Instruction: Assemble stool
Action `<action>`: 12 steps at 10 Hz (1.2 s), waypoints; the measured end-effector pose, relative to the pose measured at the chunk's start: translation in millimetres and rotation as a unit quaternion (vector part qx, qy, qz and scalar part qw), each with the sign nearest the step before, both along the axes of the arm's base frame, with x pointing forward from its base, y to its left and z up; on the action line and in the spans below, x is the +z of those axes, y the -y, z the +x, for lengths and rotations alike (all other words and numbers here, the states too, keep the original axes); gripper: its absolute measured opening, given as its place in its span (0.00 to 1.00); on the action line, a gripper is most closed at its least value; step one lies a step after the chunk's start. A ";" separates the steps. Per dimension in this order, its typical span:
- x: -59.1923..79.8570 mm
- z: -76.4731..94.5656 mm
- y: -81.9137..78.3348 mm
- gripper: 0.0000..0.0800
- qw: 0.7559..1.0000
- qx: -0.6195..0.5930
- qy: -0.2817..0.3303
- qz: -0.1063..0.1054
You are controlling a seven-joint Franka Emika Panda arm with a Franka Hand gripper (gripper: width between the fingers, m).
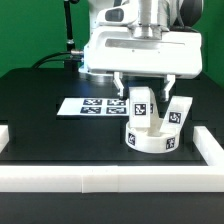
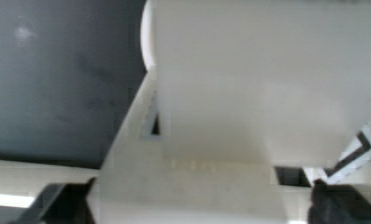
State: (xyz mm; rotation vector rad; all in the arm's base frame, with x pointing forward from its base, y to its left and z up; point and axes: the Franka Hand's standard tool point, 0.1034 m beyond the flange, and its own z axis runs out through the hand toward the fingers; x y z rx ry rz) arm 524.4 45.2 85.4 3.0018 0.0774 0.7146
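Observation:
The stool's round white seat [image 1: 150,140] lies on the black table with tags on its side. Two white tagged legs stand up out of it. One leg [image 1: 142,103] is in the middle and the other leg [image 1: 179,112] leans towards the exterior view's right. My gripper [image 1: 143,88] hangs straight above the seat, with its fingers spread either side of the middle leg. In the wrist view that leg [image 2: 191,150] fills the space between the dark fingertips [image 2: 61,203]. A narrow gap shows on one side, so my gripper [image 2: 200,205] stands open around the leg.
The marker board [image 1: 92,104] lies flat on the table at the exterior view's left of the seat. White border rails run along the front [image 1: 100,178] and the right side [image 1: 207,142] of the black table.

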 end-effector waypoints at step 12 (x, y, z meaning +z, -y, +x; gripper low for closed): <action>22.6 17.6 -4.3 0.81 0.998 -0.006 -0.061 0.024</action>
